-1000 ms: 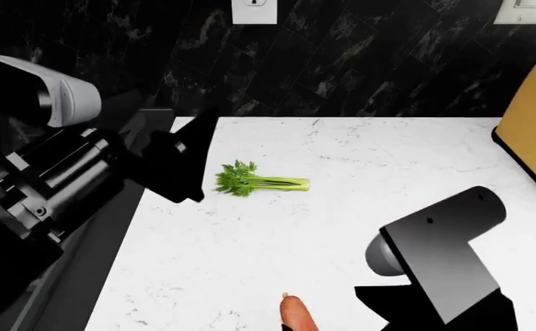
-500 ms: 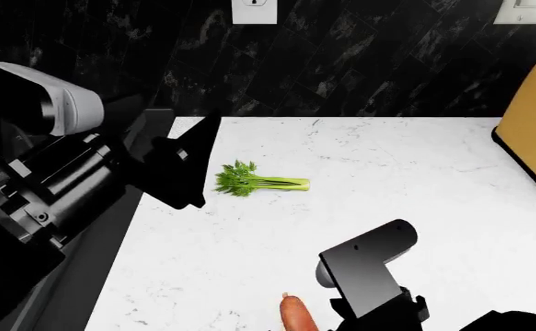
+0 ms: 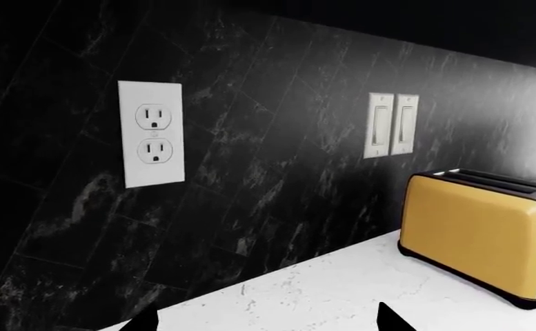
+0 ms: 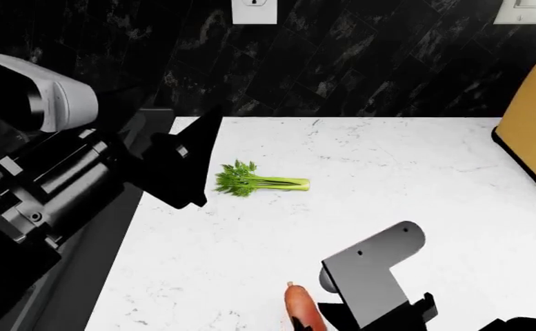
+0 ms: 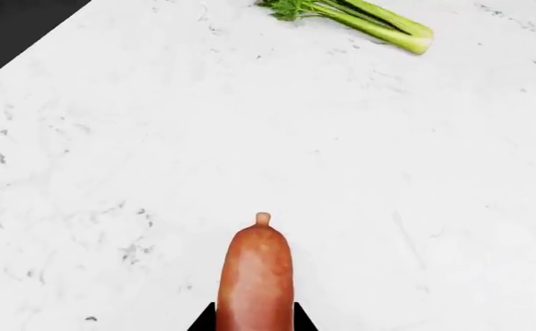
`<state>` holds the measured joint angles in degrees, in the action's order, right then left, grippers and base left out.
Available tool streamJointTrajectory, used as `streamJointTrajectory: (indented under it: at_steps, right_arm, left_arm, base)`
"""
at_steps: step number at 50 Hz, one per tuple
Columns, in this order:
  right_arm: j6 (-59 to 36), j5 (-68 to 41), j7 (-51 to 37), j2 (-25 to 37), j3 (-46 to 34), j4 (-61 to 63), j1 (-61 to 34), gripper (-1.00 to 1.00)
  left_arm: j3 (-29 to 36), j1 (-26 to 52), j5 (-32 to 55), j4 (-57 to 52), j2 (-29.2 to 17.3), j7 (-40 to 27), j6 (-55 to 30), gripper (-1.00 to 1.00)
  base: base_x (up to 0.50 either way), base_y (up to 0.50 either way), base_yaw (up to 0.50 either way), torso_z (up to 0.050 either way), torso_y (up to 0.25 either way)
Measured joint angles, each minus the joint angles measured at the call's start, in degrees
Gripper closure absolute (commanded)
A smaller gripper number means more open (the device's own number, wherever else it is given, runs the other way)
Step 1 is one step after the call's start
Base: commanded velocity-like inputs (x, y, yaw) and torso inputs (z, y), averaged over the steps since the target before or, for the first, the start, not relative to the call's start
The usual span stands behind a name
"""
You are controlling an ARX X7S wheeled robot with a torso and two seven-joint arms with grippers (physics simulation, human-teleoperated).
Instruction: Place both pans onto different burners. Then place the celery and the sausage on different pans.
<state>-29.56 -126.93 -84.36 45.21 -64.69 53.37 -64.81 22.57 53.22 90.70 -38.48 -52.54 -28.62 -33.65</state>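
Observation:
The orange-red sausage (image 5: 256,276) sticks out from between the two fingertips of my right gripper (image 5: 254,325), which press against its sides just above the white counter (image 4: 388,179). In the head view the sausage (image 4: 301,307) shows at the bottom edge, beside the grey right wrist (image 4: 374,276). The celery (image 4: 263,181) lies flat farther back on the counter, leafy end to the left, and also shows in the right wrist view (image 5: 355,15). My left gripper (image 3: 268,325) is open, fingertips wide apart, near the counter's left edge (image 4: 194,165), pointing at the wall. The pans and burners are out of view.
A yellow toaster (image 3: 479,234) stands at the counter's right end (image 4: 534,131). The black tiled wall carries a white outlet (image 3: 151,143) and a double switch (image 3: 392,124). The counter ends at a dark strip on the left (image 5: 10,27).
My right arm swung down and left to the sausage and closed round it; the sausage has shifted slightly forward and up. The left arm barely moved.

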Motion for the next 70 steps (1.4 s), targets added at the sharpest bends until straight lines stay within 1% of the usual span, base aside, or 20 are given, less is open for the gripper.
streamJointTrajectory:
  at_steps: [20, 37, 44, 48, 51, 56, 61, 66, 70]
  right_arm:
    - [-2.7, 5.8, -2.0, -0.3, 0.5, 2.0, -4.7, 1.0]
    - [-4.7, 3.1, 0.9, 2.7, 5.9, 0.3, -15.9, 1.0]
    - [-5.7, 3.1, 1.8, 3.8, 7.2, -0.5, -18.6, 1.0]
    - [-6.0, 3.3, 2.3, 4.3, 7.6, -0.6, -19.2, 1.0]
    - [-6.2, 3.8, 2.9, 4.5, 7.8, -0.7, -19.3, 1.0]
    - [-6.2, 4.8, 4.0, 5.0, 8.1, -0.6, -18.8, 1.0]
    - [-6.1, 5.6, 5.1, 5.5, 8.3, -0.3, -18.0, 1.0]
    - [-5.9, 6.0, 5.9, 5.7, 8.4, 0.0, -17.3, 1.0]
    - [-5.8, 6.0, 6.2, 5.8, 8.5, 0.2, -17.2, 1.0]
  left_arm:
    - [-0.2, 0.2, 0.1, 0.3, -0.1, -0.2, 0.1, -1.0]
    - [0.5, 0.0, -1.0, 1.3, 0.6, 0.3, -0.1, -1.0]
    - [2.2, 1.5, -2.2, 3.7, 2.1, 3.1, -1.7, -1.0]
    - [4.1, 4.3, -3.4, 5.9, 3.3, 7.0, -3.9, -1.0]
    - [5.9, 7.6, -5.4, 8.2, 4.5, 11.6, -6.0, -1.0]
    - [9.8, 13.8, -10.8, 13.4, 7.0, 21.8, -8.8, -1.0]
    - [14.8, 20.2, -18.0, 20.6, 10.0, 33.0, -10.5, -1.0]
    - [20.0, 25.8, -25.5, 28.3, 13.2, 42.9, -10.5, -1.0]
    - [23.4, 29.4, -30.5, 34.2, 15.8, 49.4, -10.0, -1.0]
  base:
    - [0.0, 0.0, 0.0, 0.0, 0.0]
    - [0.0, 0.0, 0.0, 0.0, 0.0]
    - [0.0, 0.0, 0.0, 0.0, 0.0]
    - [0.0, 0.0, 0.0, 0.0, 0.002]
    - [0.0, 0.0, 0.0, 0.0, 0.0]
    - [0.0, 0.0, 0.0, 0.0, 0.0]
    - [0.0, 0.0, 0.0, 0.0, 0.0]
    - [0.0, 0.0, 0.0, 0.0, 0.0]
    - [0.0, 0.0, 0.0, 0.0, 0.0]
